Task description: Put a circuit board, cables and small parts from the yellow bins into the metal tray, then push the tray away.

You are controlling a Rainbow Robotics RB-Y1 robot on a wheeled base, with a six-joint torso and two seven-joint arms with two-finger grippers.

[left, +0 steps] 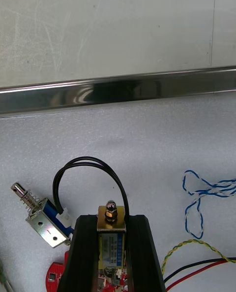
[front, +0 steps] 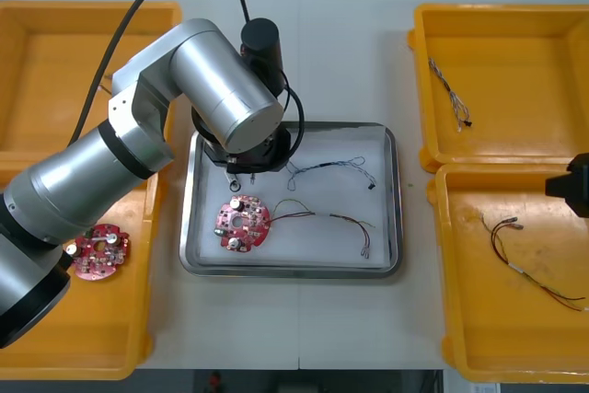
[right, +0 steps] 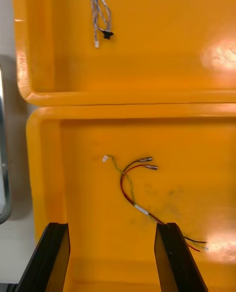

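My left gripper (left: 111,220) is shut on a small metal part (left: 110,235) with a brass end and a blue label, held just above the white floor of the metal tray (front: 396,218). It hangs over the tray's far left part (front: 237,172). A second small metal part (left: 42,219) with a spring lies beside the fingers, and a black cable (left: 88,163) loops between the two. In the tray lie a red circuit board (front: 243,225), a blue and white cable (front: 327,167) and a red and yellow cable (front: 333,220). My right gripper (right: 113,262) hovers open over the near right bin (right: 44,174), above a red and yellow cable (right: 130,183).
Another circuit board (front: 99,251) lies in the near left yellow bin (front: 138,319). The far right bin (front: 515,25) holds a twisted cable (front: 451,94). The far left bin (front: 55,34) stands behind my left arm. The tray's shiny far rim (left: 118,92) runs just beyond the left gripper.
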